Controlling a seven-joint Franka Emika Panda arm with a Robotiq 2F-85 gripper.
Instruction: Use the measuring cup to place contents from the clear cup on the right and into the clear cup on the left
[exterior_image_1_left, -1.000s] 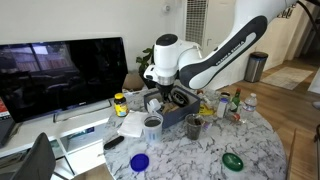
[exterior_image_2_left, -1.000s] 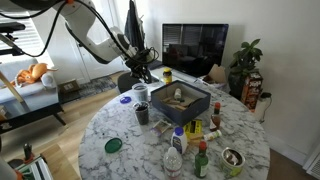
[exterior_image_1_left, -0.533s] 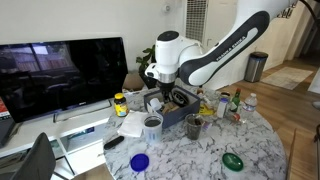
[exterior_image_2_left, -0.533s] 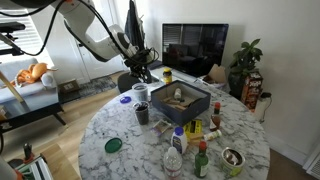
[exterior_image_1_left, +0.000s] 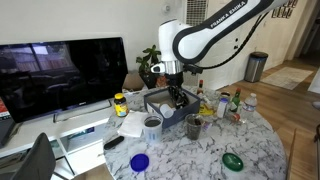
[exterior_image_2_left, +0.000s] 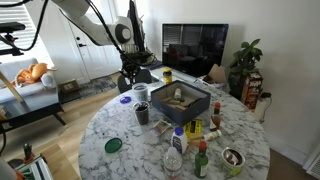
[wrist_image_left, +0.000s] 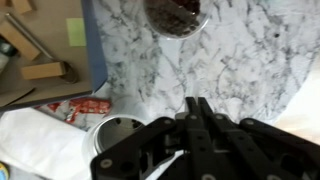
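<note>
1. Your gripper (wrist_image_left: 197, 110) hangs above the marble table (wrist_image_left: 262, 70) with its fingers nearly together. In the wrist view little shows between them, but you are carrying the measuring cup by its handle.
2. The cup with dark contents (wrist_image_left: 178, 12) stands at the top edge of the wrist view, apart from the gripper. Only part of it is in view, but what shows looks filled, so I judge it to be the source cup.
3. The pale cup (wrist_image_left: 120, 135) stands just beside the white paper (wrist_image_left: 40, 130) and near the blue box (wrist_image_left: 96, 50). Its inside looks grey and bare, though the gripper's body hides part of its rim. I take it for the receiving cup, and no dark contents show in it.
4. The measuring cup is the thing in your gripper. A blue round thing (exterior_image_1_left: 139, 161) near the table edge in an exterior view is flat, so it is not the measuring cup.
5. By my reading, the transfer has no visible result yet. You already have the measuring cup in your gripper; the sequence is to dip it into the dark contents, carry it across and tip it into the pale cup.
</note>
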